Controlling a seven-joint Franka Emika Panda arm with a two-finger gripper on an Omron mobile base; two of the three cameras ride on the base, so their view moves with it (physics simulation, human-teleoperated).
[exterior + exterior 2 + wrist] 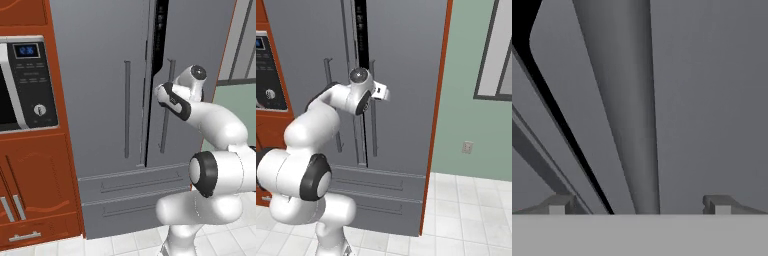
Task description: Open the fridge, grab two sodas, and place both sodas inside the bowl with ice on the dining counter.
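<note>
I've got the end effector point(639, 205) up against the fridge point(100, 100), jaws spread wide with nothing between them but the right door's handle point(629, 110), which runs straight up the middle of the hand view between the two fingertips point(557, 205). That centring is deliberate: straddling the bar lets a close land on it squarely so I can pull the door. The right door is still shut; the dark strip point(160, 35) along its inner edge near the top is a black control panel with markings, not an opening. The wrist is pitched forward at mid-door height, where the bar gives decent leverage about the hinge on the outer edge. From the base views I can't quite tell whether the pads are touching the bar or just short of it. The left door's handle point(127, 107) is untouched. No sodas visible yet. The microwave cabinet point(30, 150) sits at the fridge's left edge, clear of the swing.
</note>
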